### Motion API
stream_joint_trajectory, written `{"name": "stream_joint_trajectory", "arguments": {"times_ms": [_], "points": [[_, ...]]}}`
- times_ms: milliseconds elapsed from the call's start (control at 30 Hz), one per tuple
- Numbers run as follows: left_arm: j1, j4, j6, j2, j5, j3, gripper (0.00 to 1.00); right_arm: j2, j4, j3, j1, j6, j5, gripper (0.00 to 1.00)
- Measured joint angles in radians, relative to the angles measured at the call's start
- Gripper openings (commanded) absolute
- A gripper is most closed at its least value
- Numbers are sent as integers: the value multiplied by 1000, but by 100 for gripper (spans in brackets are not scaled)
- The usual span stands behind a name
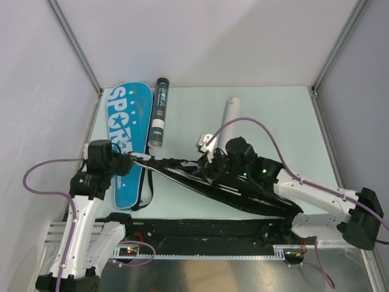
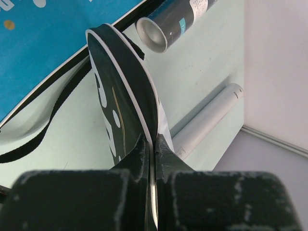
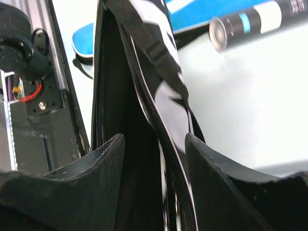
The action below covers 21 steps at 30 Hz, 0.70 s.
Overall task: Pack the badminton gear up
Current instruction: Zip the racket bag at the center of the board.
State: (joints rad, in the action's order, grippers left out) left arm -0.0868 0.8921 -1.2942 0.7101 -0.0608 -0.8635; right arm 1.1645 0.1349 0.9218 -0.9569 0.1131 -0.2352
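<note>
The black racket cover (image 1: 243, 191) is held up slanted above the near middle of the table. My left gripper (image 1: 132, 163) is shut on its white-trimmed edge (image 2: 153, 144), which stands thin between the pads. My right gripper (image 1: 214, 163) is open and straddles the cover's upper edge (image 3: 144, 82), with a gap on each side of the fabric; its fingers (image 3: 103, 159) do not press it. The blue "SPORT" cover (image 1: 127, 137) lies flat at the left. A black teal-printed tube (image 1: 159, 112) rests beside it, open end toward me (image 2: 151, 34). A white tube (image 1: 231, 115) lies at the back middle.
The black cover's strap (image 3: 156, 50) runs along its top edge, and the blue cover's strap (image 2: 43, 130) loops onto the table. A black mounting rail (image 1: 206, 234) runs along the near edge. Grey enclosure walls (image 1: 36, 91) close in the left, back and right.
</note>
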Motion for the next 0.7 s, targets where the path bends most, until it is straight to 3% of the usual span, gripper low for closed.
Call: {"name": "stream_joint_trajectory", "arguments": {"times_ms": [267,500,700], "points": [[-8,5,0,-35,-18,20,0,169,-183,57,-31,-5,5,57],[-8,4,0,-41,-17,29,0,278,-261,134,-25,-8,-88,47],[-9,7,2,-52,-17,34,0,395,-257,220,-28,2,-181,53]]}}
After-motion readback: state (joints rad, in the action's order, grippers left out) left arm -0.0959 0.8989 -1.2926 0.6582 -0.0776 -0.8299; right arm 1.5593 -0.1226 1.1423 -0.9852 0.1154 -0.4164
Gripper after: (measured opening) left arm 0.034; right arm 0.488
